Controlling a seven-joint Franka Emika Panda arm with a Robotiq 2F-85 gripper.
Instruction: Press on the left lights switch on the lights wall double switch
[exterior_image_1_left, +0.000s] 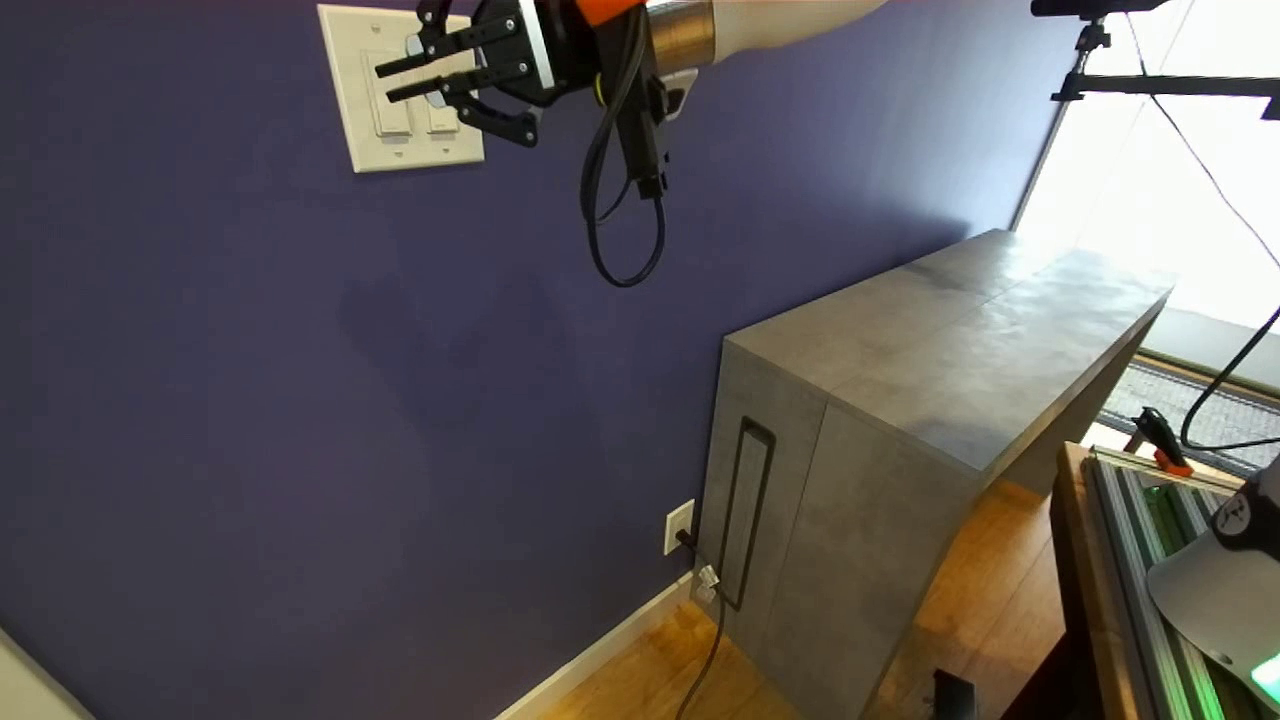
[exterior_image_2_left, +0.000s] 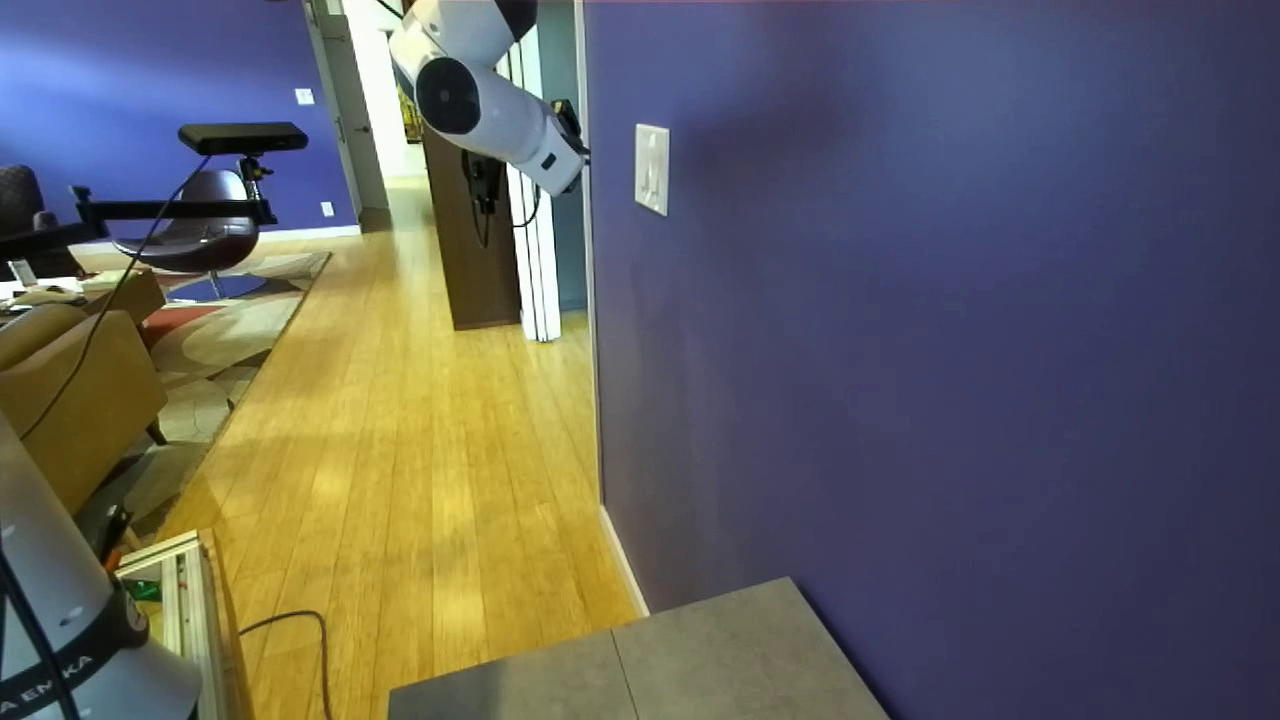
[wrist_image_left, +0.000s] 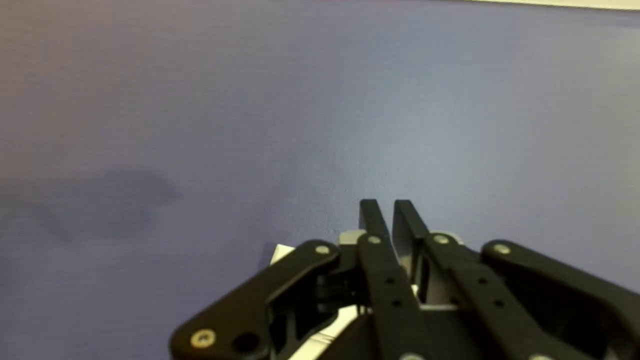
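Currently, in an exterior view, the end effector (exterior_image_1_left: 384, 84) is hanging in front of the double switch (exterior_image_1_left: 355, 100), its two fingers (exterior_image_1_left: 402, 64) standing close together and leaving a narrow gap between them. The left switch (exterior_image_1_left: 393, 120) is sitting behind their tips, its lower end showing just below; whether they are touching it, I cannot tell. Behind the end effector, the white arm (exterior_image_1_left: 790, 22) is lying almost level, with the fingers pointing slightly down. Just behind and below, a black cable (exterior_image_1_left: 588, 190) is drooping in a loop. In an exterior view, the arm's lower section (exterior_image_2_left: 515, 125) is sloping down toward the purple wall (exterior_image_2_left: 950, 350), mostly hiding the end effector, and a strip of wall is showing between that section and the double switch. In the wrist view, pale parts of the double switch are peeking out under the fingers. Well below the end effector, a socket (exterior_image_1_left: 679, 527) is sitting beside a grey desk (exterior_image_1_left: 950, 330).
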